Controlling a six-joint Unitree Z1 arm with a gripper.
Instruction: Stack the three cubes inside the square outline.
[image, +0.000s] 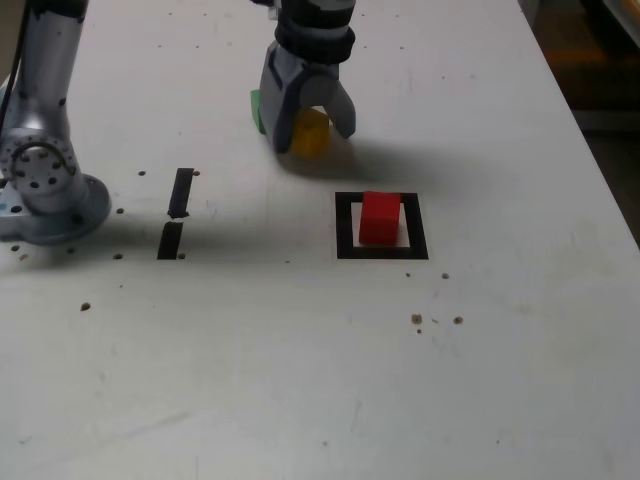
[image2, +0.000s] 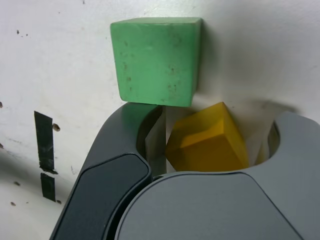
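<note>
- Two black tape strips (image: 177, 213) lie well left in the exterior view, out of the way.
- The green cube (image: 257, 110) sits just beside the claw's left jaw; a nudge could knock it.
- The claw (image: 310, 133) stands open astride the yellow cube (image: 311, 132), which sits skewed and may twist when squeezed.
- The red cube (image: 380, 218) sits inside the square outline (image: 344, 226), nearer and to the right.

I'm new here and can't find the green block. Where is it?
Find the robot's hand at the far side of the white table. A yellow cube sits between its fingers; the green cube peeks out just beyond, on the exterior view's left, outside the fingers.
</note>
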